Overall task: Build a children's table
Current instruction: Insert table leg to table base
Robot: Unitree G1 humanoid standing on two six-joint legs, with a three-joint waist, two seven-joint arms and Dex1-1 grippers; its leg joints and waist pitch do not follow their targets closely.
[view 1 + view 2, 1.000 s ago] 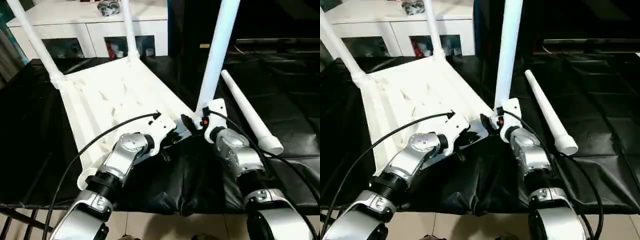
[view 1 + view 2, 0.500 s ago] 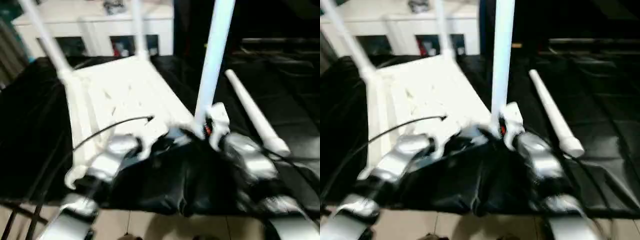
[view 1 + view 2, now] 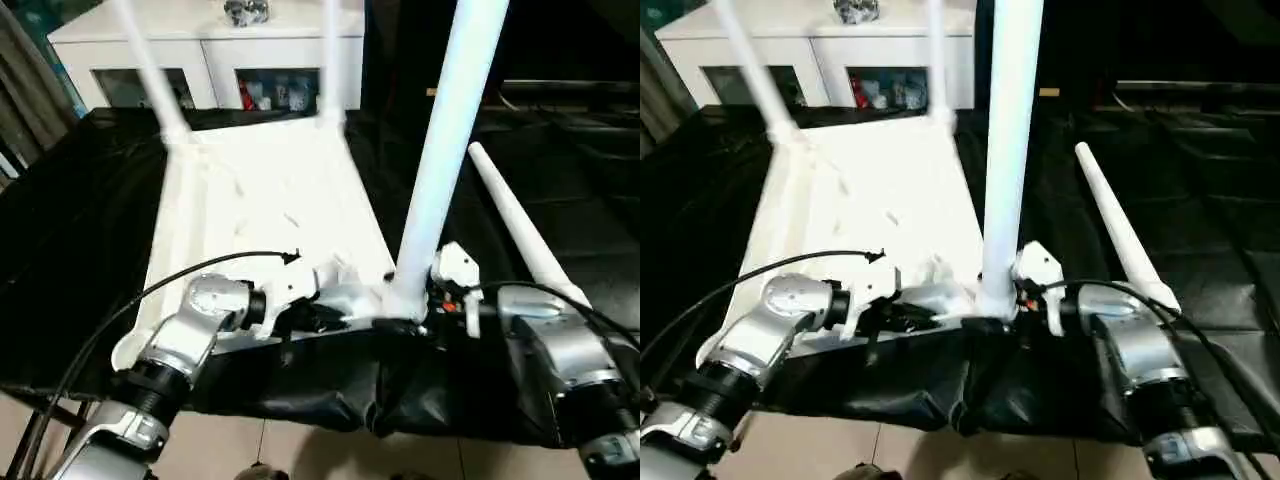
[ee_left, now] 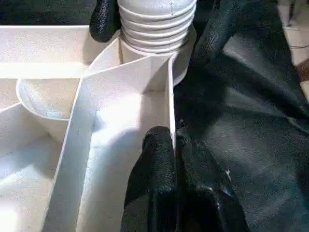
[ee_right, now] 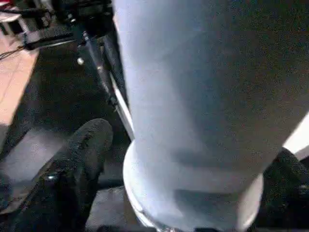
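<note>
The tabletop (image 3: 262, 195) lies upside down on the black cloth (image 3: 70, 220), ribbed underside up. Compared with a second ago the whole view has swung a little, and the tabletop now sits more squarely in front of the robot; that is mostly the table's shift, not the camera's. Two far legs (image 3: 148, 70) stand in the far corner sockets, and a third leg (image 3: 445, 150) stands upright in the near right corner.

What has also changed is the arms' posture: both forearms now reach in from wider out to the sides, meeting at that near right corner.

The fourth leg (image 3: 520, 230) lies loose on the cloth to the right, well apart from the tabletop.

The right gripper (image 5: 178, 164) has its fingers (image 5: 84, 150) spread on either side of the third leg's base, one finger clear of it, not visibly clamping. The left gripper (image 4: 171, 159) is pressed together, pinching the thin rim wall of the tabletop just beside the socket (image 4: 159, 53).

Judging from this, the third leg is not yet screwed fully in, and the loose leg is likely next.
</note>
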